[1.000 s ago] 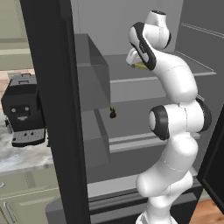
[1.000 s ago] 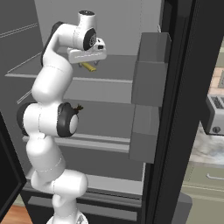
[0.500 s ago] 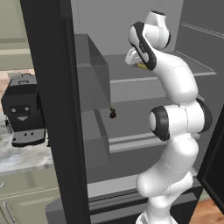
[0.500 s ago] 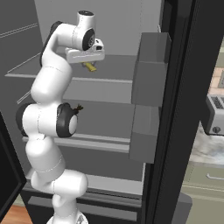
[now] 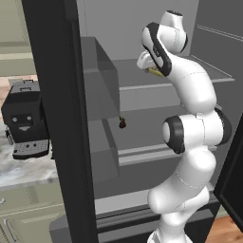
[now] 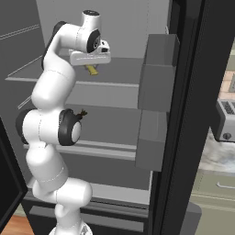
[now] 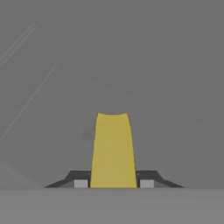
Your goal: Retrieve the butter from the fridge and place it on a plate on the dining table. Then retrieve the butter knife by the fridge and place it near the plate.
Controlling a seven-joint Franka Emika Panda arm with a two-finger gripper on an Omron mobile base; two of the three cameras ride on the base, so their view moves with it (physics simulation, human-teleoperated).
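Note:
The black fridge (image 5: 57, 95) stands open, with its pale grey inside in front of me. My gripper (image 6: 92, 63) is inside at the upper shelf, shut on the butter (image 6: 93, 69), a thin yellow stick. In the hand view the butter (image 7: 113, 148) runs forward from between the two dark fingertips (image 7: 81, 181) over the grey shelf. From the left side, the butter (image 5: 154, 72) peeks out below the hand. The plate, the dining table and the butter knife are out of view.
A tiny dark lump (image 5: 122, 123) lies on the lower shelf behind the arm. Door bins (image 6: 158, 78) jut in on the right. The black coffee machine (image 5: 26, 118) sits on the marble wall counter left of the fridge, and a toaster (image 6: 225, 121) stands to the right.
The hand with the butter has barely shifted at the upper shelf. Nothing else has moved.

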